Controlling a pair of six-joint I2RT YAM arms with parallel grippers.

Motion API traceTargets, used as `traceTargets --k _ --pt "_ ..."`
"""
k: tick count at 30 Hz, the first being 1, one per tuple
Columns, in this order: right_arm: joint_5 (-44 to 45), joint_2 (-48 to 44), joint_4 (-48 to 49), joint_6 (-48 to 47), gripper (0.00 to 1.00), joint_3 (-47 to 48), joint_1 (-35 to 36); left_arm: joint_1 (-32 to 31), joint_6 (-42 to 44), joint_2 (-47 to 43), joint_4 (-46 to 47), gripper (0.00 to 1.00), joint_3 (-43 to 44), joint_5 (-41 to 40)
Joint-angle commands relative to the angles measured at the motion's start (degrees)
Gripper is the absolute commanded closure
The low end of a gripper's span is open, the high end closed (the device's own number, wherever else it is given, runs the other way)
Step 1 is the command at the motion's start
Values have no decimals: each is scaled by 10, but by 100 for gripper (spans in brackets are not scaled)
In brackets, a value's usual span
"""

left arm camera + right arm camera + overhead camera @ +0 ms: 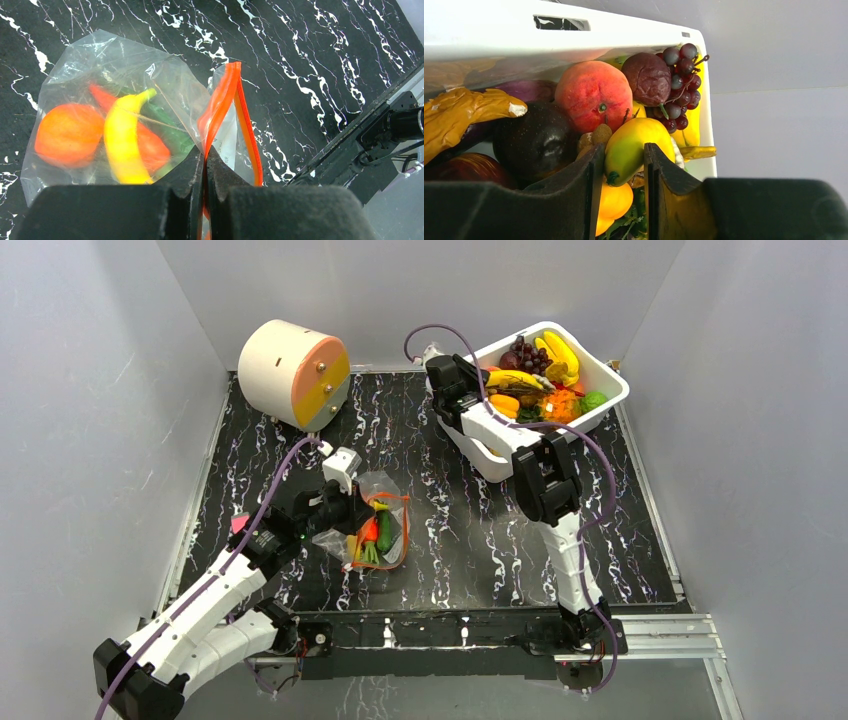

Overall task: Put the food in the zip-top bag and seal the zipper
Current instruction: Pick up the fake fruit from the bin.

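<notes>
- Well apart from the tub (624, 37), our left jaws clamp the bag (100, 55) by its zipper (220, 102), holding its mouth ready.
- Inside the tub, our right jaws flank a yellow-green fruit (634, 142); whether they grip it, we cannot tell.

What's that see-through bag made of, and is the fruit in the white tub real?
The zip-top bag looks like thin clear plastic film: glossy, crinkled, contents showing through. Its zipper seems a stiffer orange-red plastic strip. The peach and the yellow-green fruit look like moulded plastic or foam, likely toys: even colour, smooth sheen. The white tub appears hard matte plastic.
</notes>
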Motion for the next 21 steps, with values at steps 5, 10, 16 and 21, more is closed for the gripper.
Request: traceTargets --k 5,10,16,21 --pt "6 -109 -9 58 82 -38 23 -2 3 -16 4 100 13 -5" --pt "-1 -156 -23 86 84 -67 35 -2 1 -19 8 100 10 -6" --pt "-8 -215 -39 123 84 -110 48 -2 -3 -17 10 100 9 -11" --pt "-4 -255 -46 139 85 -139 59 -2 -17 -9 20 100 10 -10"
